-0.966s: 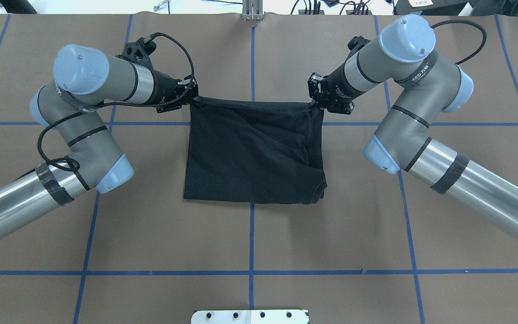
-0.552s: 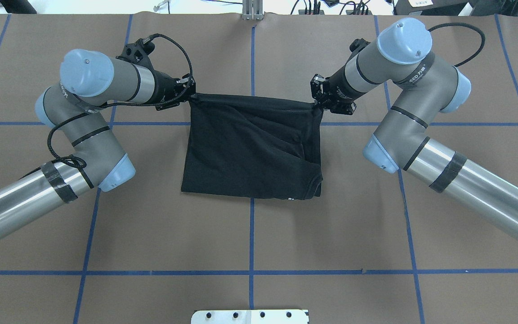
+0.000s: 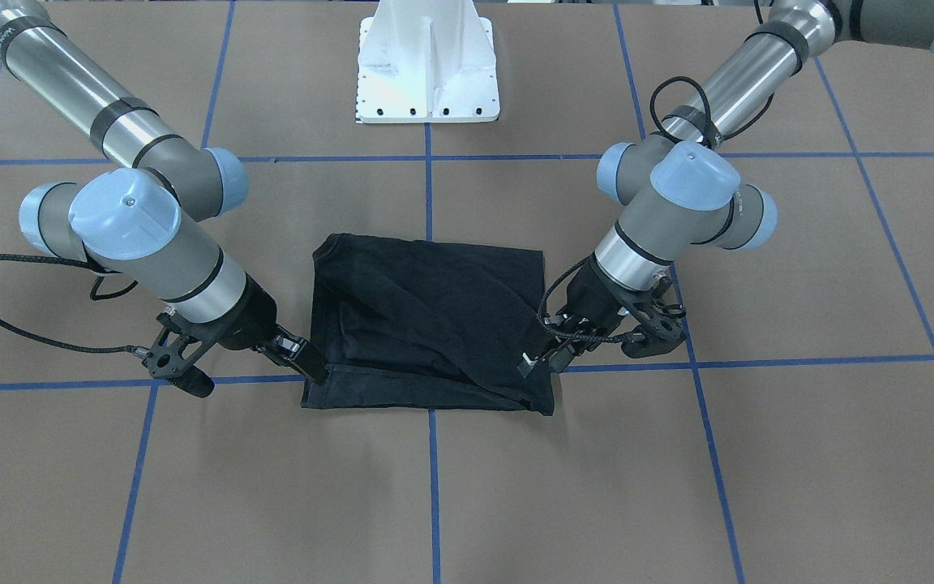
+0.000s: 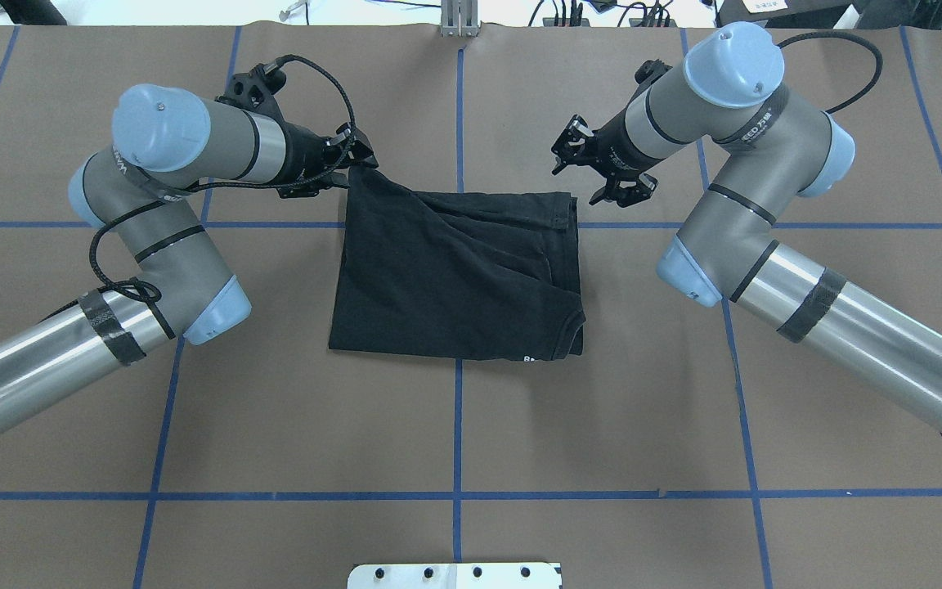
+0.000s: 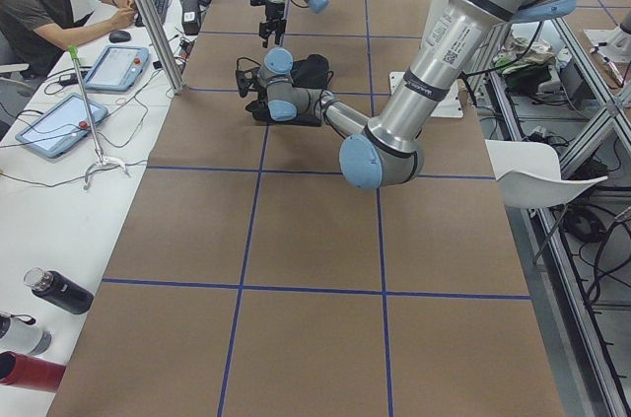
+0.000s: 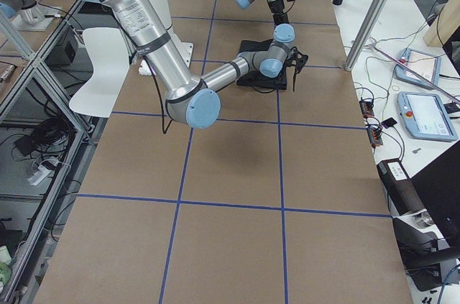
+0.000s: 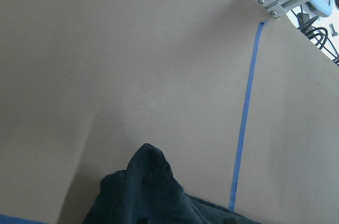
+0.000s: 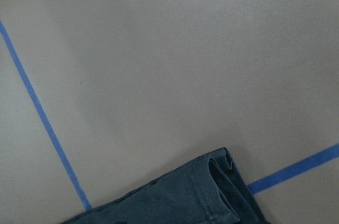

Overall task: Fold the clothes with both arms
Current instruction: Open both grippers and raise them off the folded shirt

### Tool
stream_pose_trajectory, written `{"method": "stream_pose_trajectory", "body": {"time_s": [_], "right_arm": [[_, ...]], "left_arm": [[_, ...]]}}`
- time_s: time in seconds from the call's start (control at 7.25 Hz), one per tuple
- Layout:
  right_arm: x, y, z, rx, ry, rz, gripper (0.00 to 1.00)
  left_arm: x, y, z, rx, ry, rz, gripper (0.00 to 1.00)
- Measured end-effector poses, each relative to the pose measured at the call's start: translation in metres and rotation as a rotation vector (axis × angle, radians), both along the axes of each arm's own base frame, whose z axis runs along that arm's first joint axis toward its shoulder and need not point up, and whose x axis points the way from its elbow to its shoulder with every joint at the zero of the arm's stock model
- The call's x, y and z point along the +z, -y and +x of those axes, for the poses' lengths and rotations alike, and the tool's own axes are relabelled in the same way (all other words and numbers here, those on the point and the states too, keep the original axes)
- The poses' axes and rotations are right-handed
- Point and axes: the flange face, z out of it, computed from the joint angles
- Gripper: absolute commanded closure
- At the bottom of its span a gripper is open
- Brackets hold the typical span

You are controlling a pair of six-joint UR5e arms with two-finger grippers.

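Right gripper [image 4: 588,170]: fingers spread wide, holding nothing. It hangs just past the shirt corner that lies farthest from the white base [image 3: 428,65] on the right arm's side. In the overhead view it is clear of the cloth.
Left gripper [image 4: 359,161]: at the other corner far from the base. The cloth rises to a bunched point right at the fingertips. The fingers are parted, not pinched on it.
Shirt [image 4: 455,274]: black, plain side up, folded to a rough rectangle. It lies on the table straight out from the base, across the centre tape line.
Far edge from base: flat on the right arm's side, where the doubled hem [image 8: 225,173] rests on the table. It slopes upward toward the left gripper.
Bunched corner [image 7: 151,176]: stands up off the table in the left wrist view, beside a tape line.
Near edge to base: lies flat, with a speck of white print [image 4: 532,358] showing toward the right arm's side.
Top layer: loose diagonal creases. Stacked layers show along the side toward the right arm.
Table [image 4: 455,425]: brown cover with blue tape lines [image 4: 193,495] in a grid.
Arms: left arm [image 4: 168,245] and right arm [image 4: 765,245] reach out past either side of the base, elbows bent and wrists angled in toward the shirt.
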Motion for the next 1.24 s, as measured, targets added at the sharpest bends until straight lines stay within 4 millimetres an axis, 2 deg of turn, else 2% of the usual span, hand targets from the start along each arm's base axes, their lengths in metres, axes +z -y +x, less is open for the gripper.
{"method": "stream_pose_trajectory", "body": {"time_s": [0.41, 0.69, 0.97, 1.24], "right_arm": [[-0.014, -0.002, 0.004, -0.013, 0.033, 0.08, 0.0], [-0.017, -0.005, 0.001, -0.095, 0.012, 0.26, 0.0], [-0.011, -0.019, -0.014, -0.208, -0.048, 0.491, 0.01], [-0.014, -0.042, -0.043, -0.245, -0.114, 0.693, 0.04]], "left_arm": [[0.001, 0.015, -0.021, -0.031, 0.006, -0.002, 0.01], [0.007, 0.017, -0.026, -0.035, 0.013, 0.0, 0.01], [0.02, 0.014, -0.028, -0.031, 0.025, -0.009, 0.01], [0.031, 0.013, -0.03, -0.022, 0.049, 0.008, 0.01]]}}
